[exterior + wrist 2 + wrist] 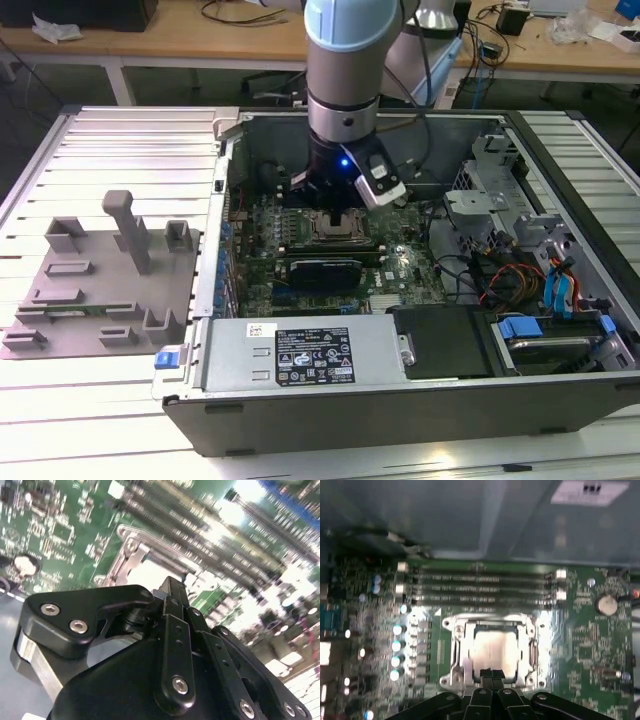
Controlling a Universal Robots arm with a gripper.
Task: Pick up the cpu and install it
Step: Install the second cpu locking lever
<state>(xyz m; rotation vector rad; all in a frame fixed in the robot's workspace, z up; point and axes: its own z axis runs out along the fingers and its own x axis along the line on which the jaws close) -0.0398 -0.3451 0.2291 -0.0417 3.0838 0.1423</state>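
First wrist view shows the end effector (491,676) with fingertips together just above the cpu (495,650) lying in its socket (492,647) directly below, where any sideways nudge could skew it on the pins.

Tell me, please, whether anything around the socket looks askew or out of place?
Nothing stands out. The cpu lies flat and square inside the socket frame, and the gripper hangs just over its edge.

Slatted metal table (120,140), open computer case (400,400), grey fixture plate (100,290)
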